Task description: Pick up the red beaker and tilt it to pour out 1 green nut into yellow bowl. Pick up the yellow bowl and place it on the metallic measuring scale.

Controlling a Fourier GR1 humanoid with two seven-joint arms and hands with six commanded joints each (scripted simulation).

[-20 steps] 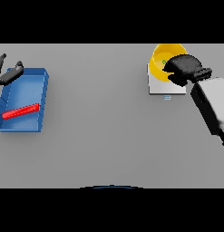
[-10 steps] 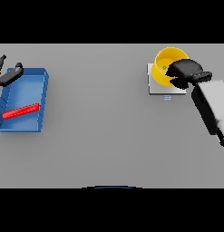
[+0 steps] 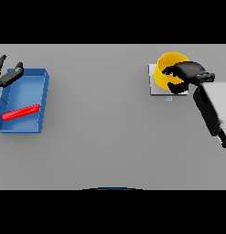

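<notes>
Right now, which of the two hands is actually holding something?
Neither; the right hand has opened and is letting go of the yellow bowl on the metallic scale. The left hand holds nothing, at the blue tray's far left corner.

The right arm reached in from the right side, its white and grey forearm slanting up and leftward to the dark right hand at the far right of the table. That hand's fingers were curled, the thumb set apart below them, letting go of what it held. The left hand showed at the left edge with its fingers straight and spread.
</notes>
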